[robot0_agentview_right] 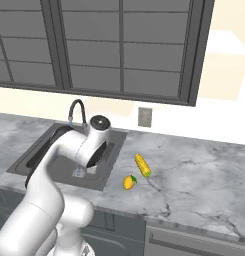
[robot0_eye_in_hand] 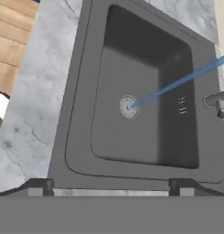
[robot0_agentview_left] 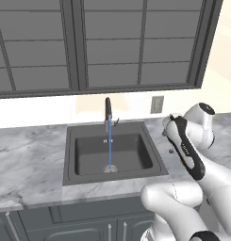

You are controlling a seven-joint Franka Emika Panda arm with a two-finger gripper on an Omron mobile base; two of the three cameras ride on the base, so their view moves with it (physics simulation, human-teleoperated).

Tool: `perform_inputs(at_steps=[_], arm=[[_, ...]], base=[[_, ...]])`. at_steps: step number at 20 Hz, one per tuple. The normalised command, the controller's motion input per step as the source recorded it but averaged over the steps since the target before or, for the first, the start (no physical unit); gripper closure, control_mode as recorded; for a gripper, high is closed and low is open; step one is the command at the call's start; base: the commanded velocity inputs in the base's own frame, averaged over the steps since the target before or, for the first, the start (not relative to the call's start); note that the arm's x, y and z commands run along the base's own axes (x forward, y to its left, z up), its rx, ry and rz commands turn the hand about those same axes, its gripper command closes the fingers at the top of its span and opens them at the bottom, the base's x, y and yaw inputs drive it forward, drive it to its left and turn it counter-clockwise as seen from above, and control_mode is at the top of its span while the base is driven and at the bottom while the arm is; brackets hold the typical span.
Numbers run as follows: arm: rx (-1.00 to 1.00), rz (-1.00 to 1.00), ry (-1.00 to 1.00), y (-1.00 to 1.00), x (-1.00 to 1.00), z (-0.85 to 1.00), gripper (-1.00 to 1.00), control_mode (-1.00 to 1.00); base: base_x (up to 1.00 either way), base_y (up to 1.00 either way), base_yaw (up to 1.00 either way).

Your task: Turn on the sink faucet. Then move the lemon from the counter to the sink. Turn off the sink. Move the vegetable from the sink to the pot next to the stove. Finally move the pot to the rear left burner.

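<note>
Lemon point(robot0_agentview_right: 129, 182) sits on the marble surface point(robot0_agentview_right: 194, 175), just right of the sink point(robot0_agentview_left: 70, 155) rim, near the front edge. Small, oval, firm rind, light; likely rolls if nudged, a bit slick. Best hold judged across the short middle, jaws coming straight down, so it can't squirt out endwise. Corn cob point(robot0_agentview_right: 142, 165) lies just beside it, slightly farther back and right, apart from it but close enough to get bumped.

Water runs in a thin blue stream from the sink faucet point(robot0_agentview_left: 108, 113) down to the drain point(robot0_eye_in_hand: 128, 106), so the tap step looks done and the lemon pick is next. Basin holds nothing else visible.

Gripper point(robot0_eye_in_hand: 111, 188) hangs over the sink's right side, looking down into the basin; finger tips show wide apart at the bottom of the hand view, jaws spread fully, nothing between them. Lemon is off to the right of the jaws and nearer the front edge, well apart from them, beyond the sink rim. Arm needs to swing right and drop.

Wall outlet point(robot0_agentview_right: 144, 117) is on the backsplash behind, dark upper cabinets point(robot0_agentview_left: 112, 42) above.
</note>
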Motion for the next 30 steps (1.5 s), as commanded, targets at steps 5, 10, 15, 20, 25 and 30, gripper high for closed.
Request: perform_inputs(at_steps=[5,10,15,20,25,30], arm=[[-0.43,0.38,0.23,-0.42,-0.03,-0.41,-1.00,-1.00],[-0.34,0.37,0.15,-0.44,-0.21,-0.20,-1.00,-1.00],[-0.16,0.29,0.09,-0.15,-0.25,-0.04,-1.00,-1.00],[-0.09,0.32,0.05,-0.24,-0.17,-0.06,-1.00,-1.00],[-0.01,0.31,0.05,-0.43,-0.06,-0.21,-1.00,-1.00],[0.05,0.05,0.01,-0.22,0.09,-0.41,-1.00,-1.00]], base=[[0.00,0.00,0.00],[0.00,0.00,0.00],[0.00,0.00,0.00],[0.00,0.00,0.00],[0.00,0.00,0.00],[0.00,0.00,0.00]])
